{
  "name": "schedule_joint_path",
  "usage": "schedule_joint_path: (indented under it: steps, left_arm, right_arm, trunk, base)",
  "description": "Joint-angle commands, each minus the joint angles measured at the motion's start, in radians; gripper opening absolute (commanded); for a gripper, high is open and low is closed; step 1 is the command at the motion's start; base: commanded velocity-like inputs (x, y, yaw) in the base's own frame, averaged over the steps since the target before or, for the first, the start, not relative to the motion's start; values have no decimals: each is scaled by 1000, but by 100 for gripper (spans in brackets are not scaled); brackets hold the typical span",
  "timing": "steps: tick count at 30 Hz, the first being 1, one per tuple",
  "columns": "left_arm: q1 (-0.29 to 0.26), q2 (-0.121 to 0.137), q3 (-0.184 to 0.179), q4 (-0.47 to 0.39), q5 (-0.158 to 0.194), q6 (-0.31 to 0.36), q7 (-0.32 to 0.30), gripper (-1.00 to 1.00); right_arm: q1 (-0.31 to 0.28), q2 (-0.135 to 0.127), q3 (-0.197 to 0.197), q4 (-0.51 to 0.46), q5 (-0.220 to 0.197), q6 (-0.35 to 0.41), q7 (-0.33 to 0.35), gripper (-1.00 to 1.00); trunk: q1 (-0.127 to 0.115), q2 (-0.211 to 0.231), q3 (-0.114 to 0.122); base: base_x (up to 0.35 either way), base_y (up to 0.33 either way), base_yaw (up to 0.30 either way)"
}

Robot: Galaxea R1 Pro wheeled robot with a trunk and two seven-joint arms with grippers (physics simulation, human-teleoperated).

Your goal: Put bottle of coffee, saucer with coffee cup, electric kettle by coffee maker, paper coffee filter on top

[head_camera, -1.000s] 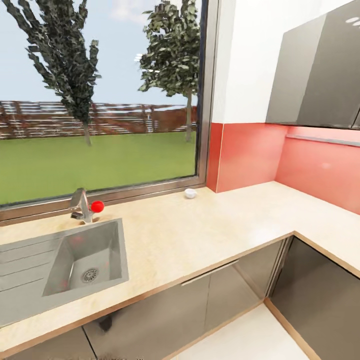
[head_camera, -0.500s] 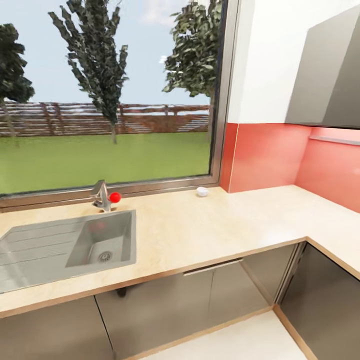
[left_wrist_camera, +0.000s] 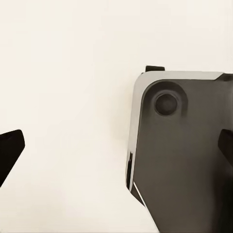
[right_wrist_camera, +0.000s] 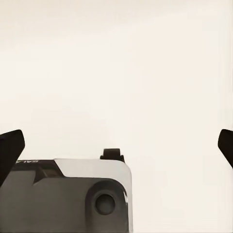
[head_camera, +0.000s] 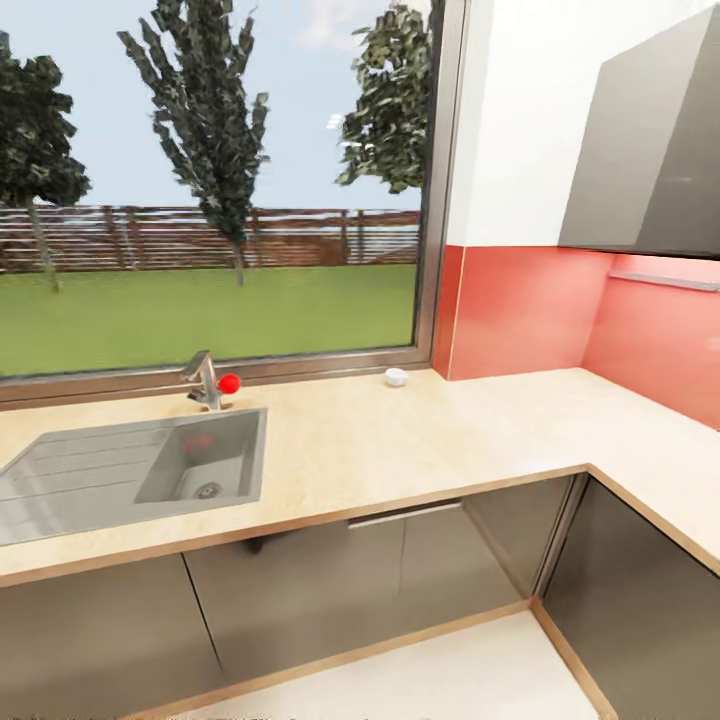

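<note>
Here, countertop (head_camera: 420,450) edge turns a corner beside sink (head_camera: 130,472).

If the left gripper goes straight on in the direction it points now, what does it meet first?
In the left wrist view, the left gripper is open with nothing between its fingertips. Straight ahead lies the pale floor, with the corner of the robot's own grey base partly in that line. The base is probably met first, but depth is unclear.

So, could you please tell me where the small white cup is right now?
In the head view, the small white cup sits at the back of the countertop, just below the window's right corner, right of the faucet and beside the red backsplash.
</note>
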Motion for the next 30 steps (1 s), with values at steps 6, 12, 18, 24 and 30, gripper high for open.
schedule_joint_path:
  steps: [6, 12, 18, 24, 30]
  left_arm:
    - [0, -1, 7, -2, -9, 0, 0, 100]
    - [0, 3, 12, -2, -10, 1, 2, 100]
    - [0, 11, 12, -2, -7, 1, 2, 100]
    - [0, 19, 49, -1, 13, -2, 2, 100]
    - [0, 17, 50, -1, 14, -2, 1, 100]
  right_arm:
    - [-1, 1, 7, 0, -10, -4, 0, 100]
    - [-1, 4, 1, -2, -14, 0, 4, 100]
    - [-1, 16, 5, -2, -13, -2, 7, 100]
    - [-1, 22, 7, -280, -11, -36, -1, 100]
    - [-2, 50, 6, -420, -16, -186, -2, 100]
  trunk:
    - [0, -1, -2]
    - [0, -1, -2]
    - [0, -1, -2]
    - [0, -1, -2]
    - [0, -1, -2]
  base:
    - [-62, -264, 0]
    - [-68, -263, 0]
    - [-253, -165, 0]
    - [-36, -19, 0]
    - [0, 0, 0]
